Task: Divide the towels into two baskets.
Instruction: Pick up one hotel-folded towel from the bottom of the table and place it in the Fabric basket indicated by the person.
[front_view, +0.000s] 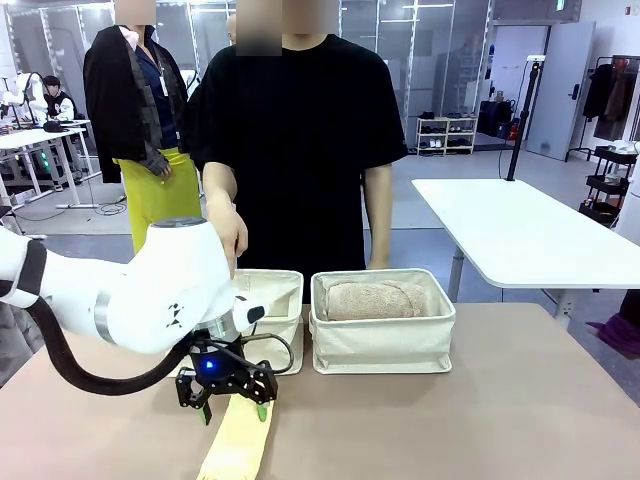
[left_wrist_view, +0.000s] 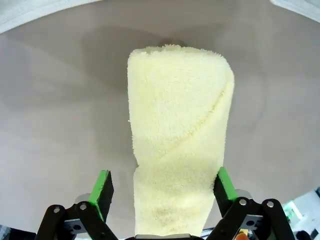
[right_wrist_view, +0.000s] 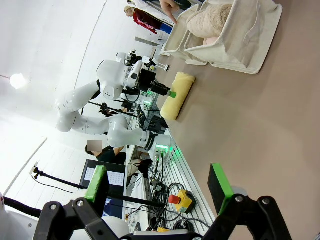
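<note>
A pale yellow rolled towel (front_view: 240, 440) lies on the table in front of the left basket (front_view: 285, 295). My left gripper (front_view: 235, 410) is open and is over its middle. In the left wrist view the towel (left_wrist_view: 180, 135) runs up between the green pads (left_wrist_view: 102, 187), with a gap on the left side. The right basket (front_view: 382, 340) holds a shaggy tan towel (front_view: 372, 300). My right gripper (right_wrist_view: 159, 182) is open in the air with nothing between its fingers, and it looks across the table at the yellow towel (right_wrist_view: 177, 95) and the baskets (right_wrist_view: 240, 35).
A person in black stands behind the baskets, one hand (front_view: 230, 235) held above the left basket. My left arm (front_view: 150, 290) hides part of that basket. Bare brown table (front_view: 480, 420) lies in front of and right of the baskets. A white table (front_view: 520, 235) stands behind on the right.
</note>
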